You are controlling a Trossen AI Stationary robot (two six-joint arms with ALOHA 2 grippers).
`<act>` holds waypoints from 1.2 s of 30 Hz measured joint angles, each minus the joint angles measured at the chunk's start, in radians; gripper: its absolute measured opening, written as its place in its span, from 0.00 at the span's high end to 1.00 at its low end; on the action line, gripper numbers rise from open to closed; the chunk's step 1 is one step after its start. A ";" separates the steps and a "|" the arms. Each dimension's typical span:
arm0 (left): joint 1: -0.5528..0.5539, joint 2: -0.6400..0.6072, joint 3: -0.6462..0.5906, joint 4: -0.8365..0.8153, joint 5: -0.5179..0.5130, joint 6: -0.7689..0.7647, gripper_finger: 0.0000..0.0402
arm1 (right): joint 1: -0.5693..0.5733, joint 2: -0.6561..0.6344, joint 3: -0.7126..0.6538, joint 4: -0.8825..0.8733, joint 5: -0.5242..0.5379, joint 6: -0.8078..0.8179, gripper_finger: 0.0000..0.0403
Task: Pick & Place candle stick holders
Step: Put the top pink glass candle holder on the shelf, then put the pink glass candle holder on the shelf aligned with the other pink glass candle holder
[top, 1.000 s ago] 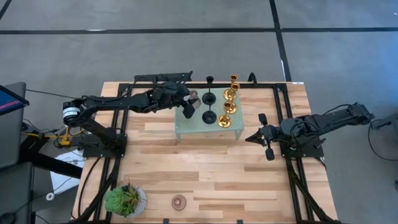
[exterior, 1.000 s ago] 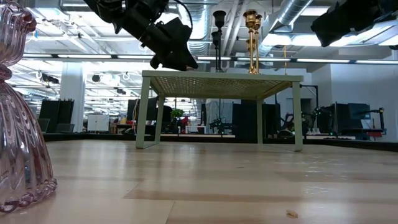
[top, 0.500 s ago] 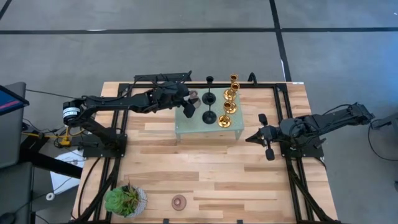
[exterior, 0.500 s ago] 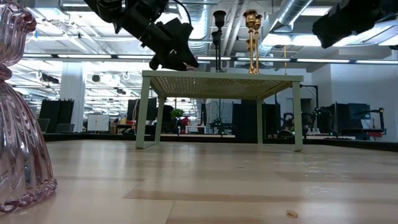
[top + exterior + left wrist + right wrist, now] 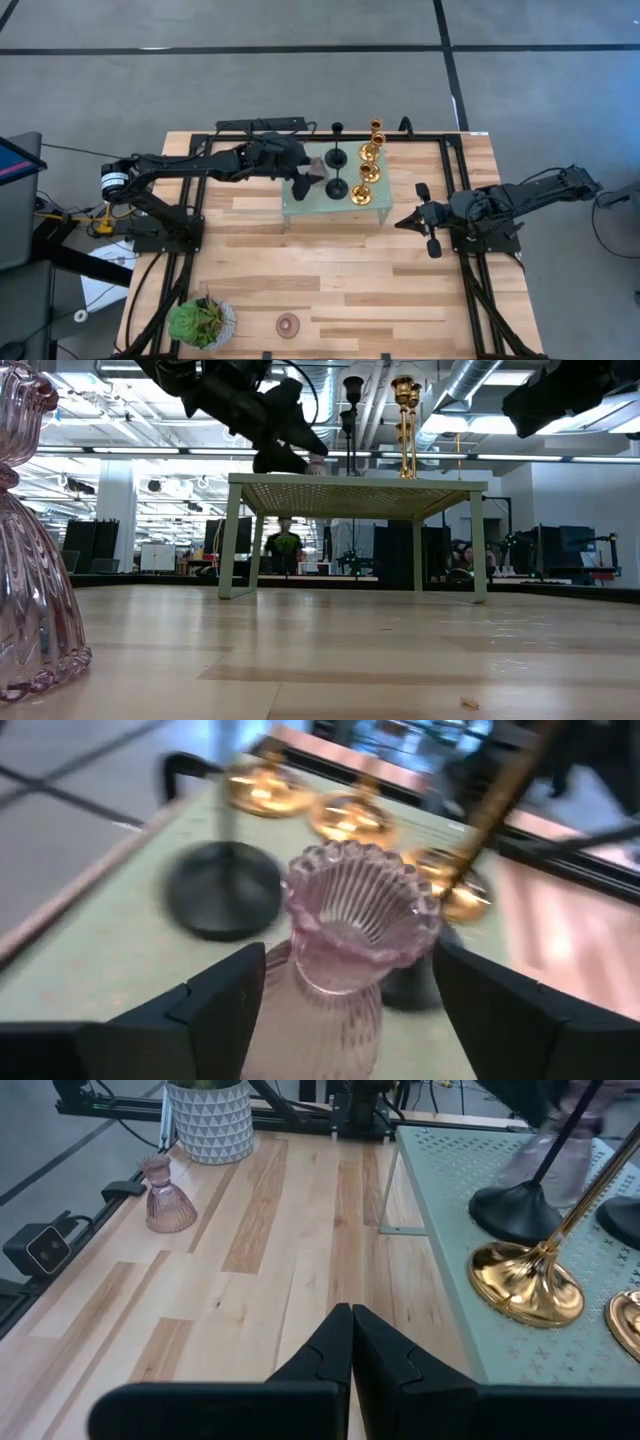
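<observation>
Green potted plant [image 5: 201, 322] at wooden table's [image 5: 330, 270] near-left corner.

Left arm stretches across the upper middle of the overhead frame, left gripper [image 5: 311, 172] with fingers spread wide. Right arm sits folded at right, right gripper [image 5: 411, 220] pinched closed.

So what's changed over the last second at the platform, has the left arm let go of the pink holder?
The left gripper has spread its fingers; they now stand apart on both sides of the pink holder, which stands on the green platform. The gripper has also shifted a little toward the black holders. The gold holders, the second pink holder, the plant and the shut right gripper stayed put.
</observation>
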 joint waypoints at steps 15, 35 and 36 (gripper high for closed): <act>0.003 -0.206 0.000 -0.171 -0.070 0.159 0.39 | 0.000 0.000 0.000 0.030 0.001 0.002 1.00; -0.288 -0.338 -0.092 -0.352 0.125 -0.014 0.61 | 0.000 0.077 0.000 0.128 -0.033 0.024 1.00; -0.320 -0.338 -0.104 -0.349 0.123 -0.005 0.64 | 0.000 0.090 0.000 0.153 -0.043 0.023 1.00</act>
